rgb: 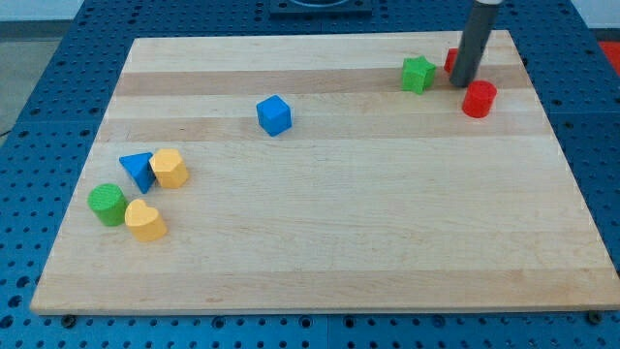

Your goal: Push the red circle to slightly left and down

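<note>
Light wooden desk is mostly bare in the middle, blocks sit in two groups. My tip, the lower end of the dark rod, sits near the view's top right, just above-left of the red circular cylinder block, very close, contact not certain. No fingers on this rig, so nothing to spread, close or pinch: the rod holds nothing and at most brushes the red cylinder's upper-left edge. Main risk: the tip is on the wrong side for a left-and-down push (it needs to get round to the cylinder's upper right), so driving from here would likely send it right and down. Second risk: a partly hidden red block behind the rod and the green star-shaped block just to the left could get clipped while repositioning. Round block may also roll off a glancing push. Far-left cluster is well clear.
</note>
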